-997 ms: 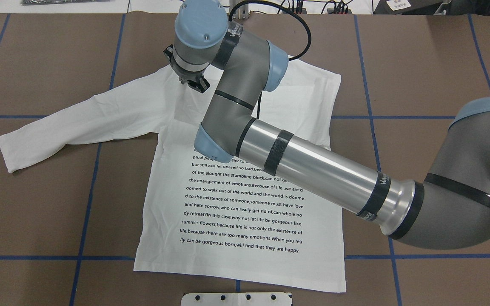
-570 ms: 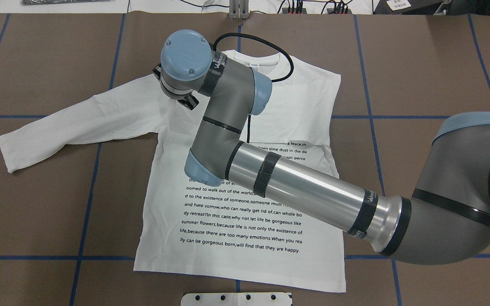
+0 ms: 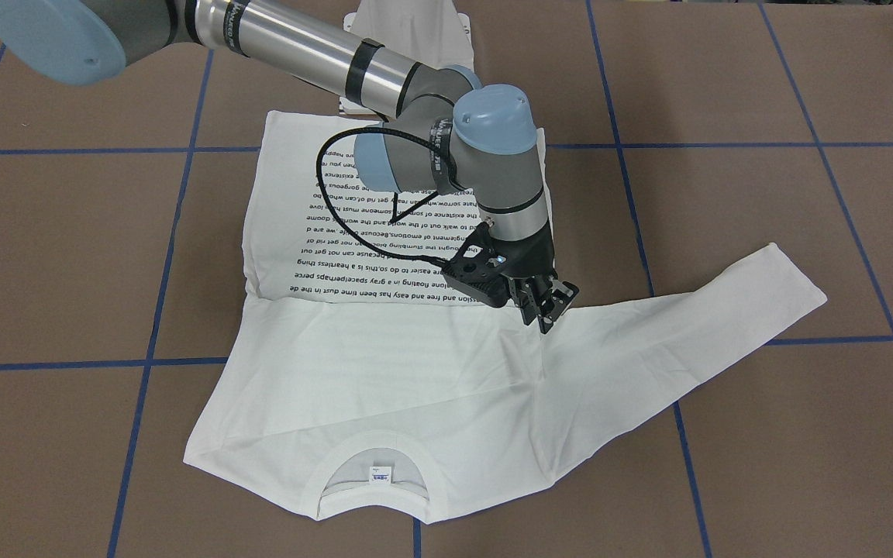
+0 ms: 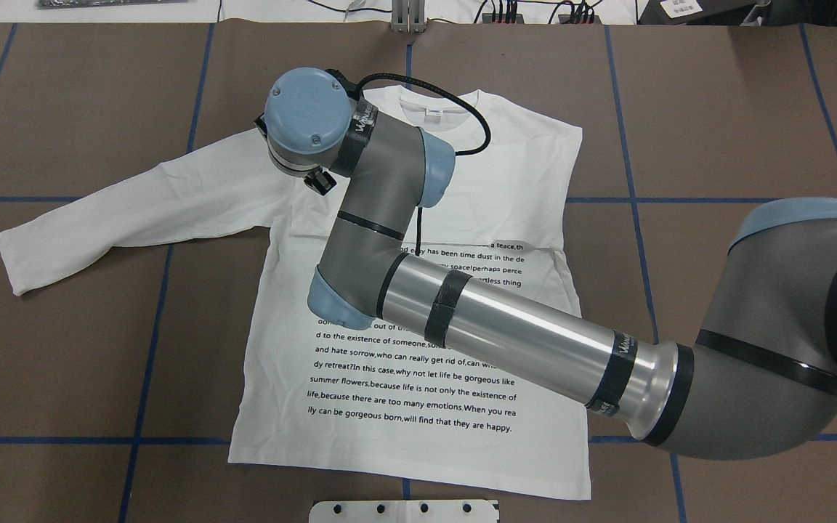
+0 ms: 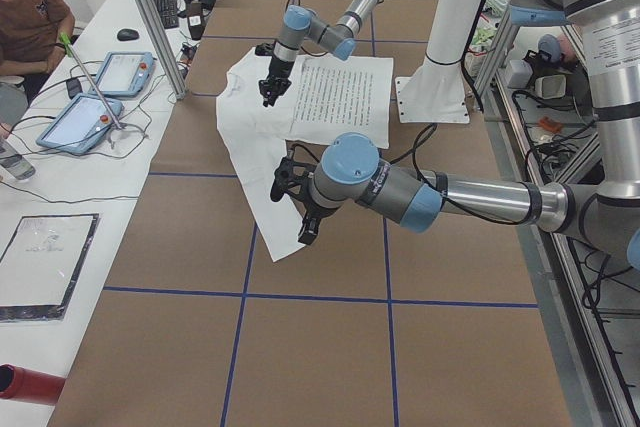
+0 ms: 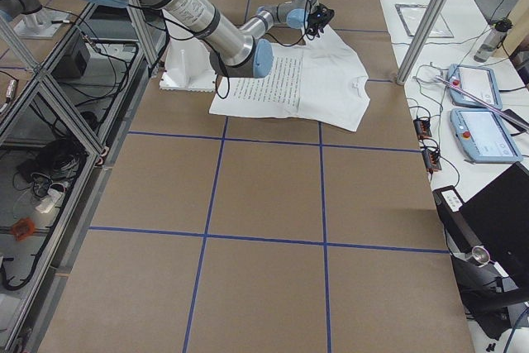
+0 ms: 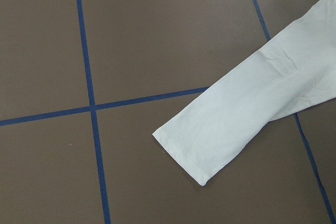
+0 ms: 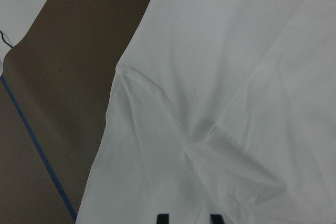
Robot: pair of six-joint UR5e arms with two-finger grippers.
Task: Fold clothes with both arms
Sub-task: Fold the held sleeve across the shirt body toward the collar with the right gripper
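Observation:
The white long-sleeved T-shirt [image 4: 404,363] lies flat on the brown table, text side up, collar [image 3: 373,465] toward the operators' side. One sleeve [image 4: 120,211] stretches out to the robot's left. My right arm reaches across the shirt. Its gripper [image 3: 549,306] hovers open just above the cloth where that sleeve joins the body, with nothing held. The right wrist view shows both black fingertips [image 8: 160,217] apart over wrinkled fabric. My left gripper [image 5: 300,212] hangs high near the sleeve cuff [image 7: 220,135]; it is open.
Blue tape lines cross the brown table [image 4: 716,109]. A white pedestal plate [image 4: 404,511] sits at the robot-side edge by the shirt's hem. A side table with tablets [image 5: 95,117] and a seated person [image 5: 25,7] lies beyond the far edge.
My right wrist has swung from near the collar toward the robot and left, coming down over the shoulder seam. The shirt has not moved.

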